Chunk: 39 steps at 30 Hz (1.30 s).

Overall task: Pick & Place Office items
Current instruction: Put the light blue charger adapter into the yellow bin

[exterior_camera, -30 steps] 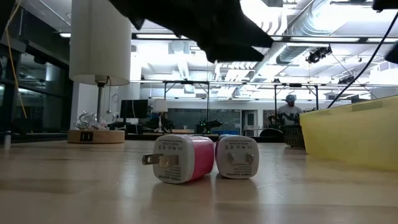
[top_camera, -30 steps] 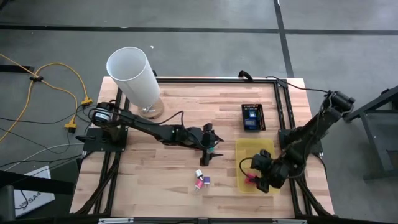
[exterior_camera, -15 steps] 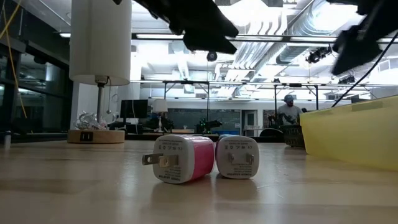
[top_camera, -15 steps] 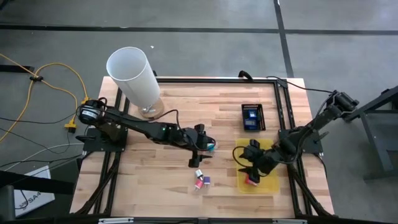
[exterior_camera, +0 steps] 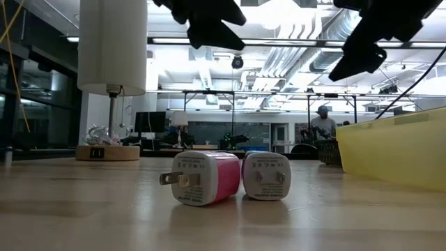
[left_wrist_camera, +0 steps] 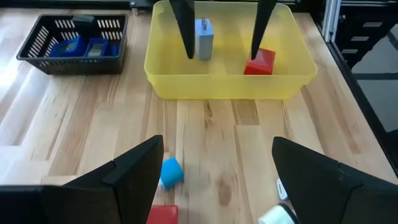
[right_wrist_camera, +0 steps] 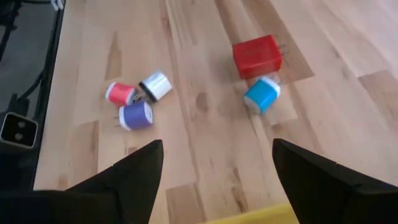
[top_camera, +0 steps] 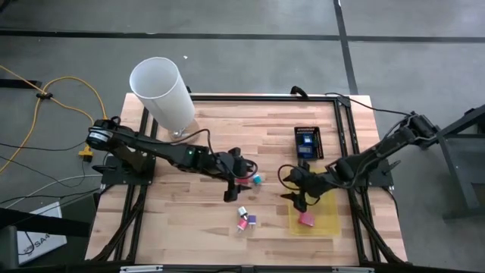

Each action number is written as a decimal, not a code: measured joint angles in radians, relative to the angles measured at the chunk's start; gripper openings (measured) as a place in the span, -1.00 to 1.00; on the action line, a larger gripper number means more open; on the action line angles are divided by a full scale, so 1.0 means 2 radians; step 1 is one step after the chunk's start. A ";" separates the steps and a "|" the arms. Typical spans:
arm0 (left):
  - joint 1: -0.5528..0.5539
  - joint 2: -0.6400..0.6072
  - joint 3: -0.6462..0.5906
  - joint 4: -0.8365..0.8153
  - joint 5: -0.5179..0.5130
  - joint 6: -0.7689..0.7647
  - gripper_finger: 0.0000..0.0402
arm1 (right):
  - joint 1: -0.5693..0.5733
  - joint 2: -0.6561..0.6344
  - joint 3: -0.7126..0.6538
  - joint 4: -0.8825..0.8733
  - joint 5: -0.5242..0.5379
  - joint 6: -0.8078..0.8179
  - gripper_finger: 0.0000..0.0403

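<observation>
Left gripper (top_camera: pixel 229 189): hangs over the middle of the high view, fingers spread wide with nothing between them; the wrist view shows a clear gap.
Right gripper (top_camera: pixel 296 199): at the left edge of the yellow tray (top_camera: pixel 331 227), right of centre in the high view, fingers likewise apart and empty.
Items on the wood: a red plug block (right_wrist_camera: pixel 257 55) touching a cyan one (right_wrist_camera: pixel 261 95) in the upper right of the right wrist view; a red (right_wrist_camera: pixel 120 93), a white (right_wrist_camera: pixel 155 84) and a purple (right_wrist_camera: pixel 135 115) plug clustered at its centre left. In the low view a pink plug (exterior_camera: pixel 202 178) and a white plug (exterior_camera: pixel 266 176) sit side by side, centre frame.
Items already in the tray: a grey-blue plug (left_wrist_camera: pixel 204 38) and a red block (left_wrist_camera: pixel 260 61), top centre of the left wrist view.
Black basket (top_camera: pixel 308 142): above the tray, holding blue things.
Handling, I'd say: small hard plastic shells, light, rigid, smooth enough to skid or roll when nudged.
Where to grip: across the two flat body faces, clear of the metal prongs; the round-edged ones want a centred squeeze.
</observation>
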 joint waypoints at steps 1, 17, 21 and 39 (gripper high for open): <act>0.001 0.000 0.000 -0.003 0.000 -0.003 0.46 | -0.003 0.000 0.000 0.001 0.000 -0.005 0.43; 0.002 -0.002 0.000 -0.026 0.000 -0.030 0.46 | -0.015 0.000 0.000 0.014 -0.001 -0.015 0.43; 0.002 -0.002 0.000 -0.026 0.000 -0.029 0.46 | -0.015 0.000 0.000 0.016 -0.001 -0.015 0.43; 0.001 -0.002 0.000 -0.057 0.020 -0.019 0.46 | -0.015 0.000 0.000 0.016 -0.002 -0.015 0.43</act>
